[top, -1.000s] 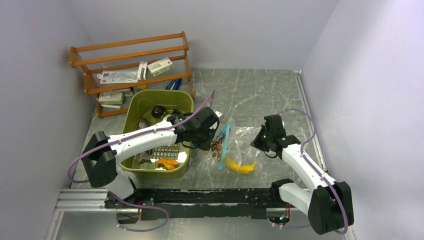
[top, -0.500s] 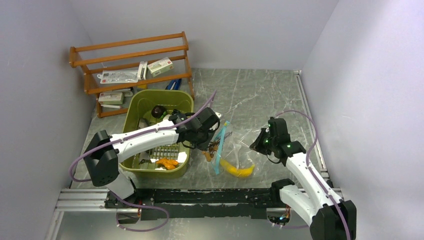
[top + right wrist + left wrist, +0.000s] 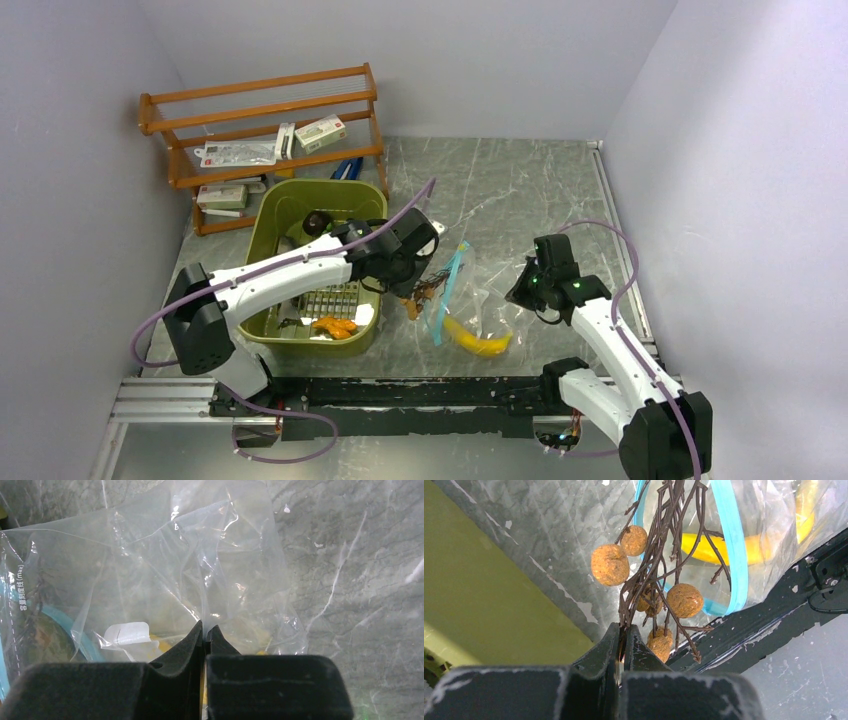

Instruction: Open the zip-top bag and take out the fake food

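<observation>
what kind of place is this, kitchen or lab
Probably a robot test cell, not a kitchen: plain walls box in a marbled table, and two arms are bolted to a rail at its edge.

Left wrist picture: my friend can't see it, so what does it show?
The left claw pinches the stems of a twiggy bunch of orange-brown balls, in front of the open blue mouth of the clear zip-top bag. A yellow banana shows inside the bag; a green bin sits at the left.
</observation>
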`<action>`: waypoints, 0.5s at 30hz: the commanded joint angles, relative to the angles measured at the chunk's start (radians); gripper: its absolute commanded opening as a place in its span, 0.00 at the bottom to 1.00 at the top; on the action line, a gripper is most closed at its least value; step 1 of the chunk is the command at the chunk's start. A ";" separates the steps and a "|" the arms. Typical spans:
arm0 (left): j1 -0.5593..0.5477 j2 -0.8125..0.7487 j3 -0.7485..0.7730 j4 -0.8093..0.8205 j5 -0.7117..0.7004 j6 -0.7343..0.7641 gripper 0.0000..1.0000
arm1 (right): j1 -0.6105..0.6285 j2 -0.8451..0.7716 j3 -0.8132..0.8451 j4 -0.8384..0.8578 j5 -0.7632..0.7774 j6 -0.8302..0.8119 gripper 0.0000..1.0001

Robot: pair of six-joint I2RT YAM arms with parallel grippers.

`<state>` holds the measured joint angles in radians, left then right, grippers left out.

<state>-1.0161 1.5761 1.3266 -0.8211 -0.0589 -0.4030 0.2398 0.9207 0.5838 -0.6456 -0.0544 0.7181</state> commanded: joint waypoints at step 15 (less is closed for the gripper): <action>-0.002 -0.022 0.145 -0.152 0.027 0.117 0.07 | -0.004 -0.013 -0.044 0.001 0.007 0.059 0.01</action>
<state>-1.0161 1.5761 1.4410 -0.9401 -0.0544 -0.3073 0.2394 0.9203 0.5449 -0.6449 -0.0544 0.7685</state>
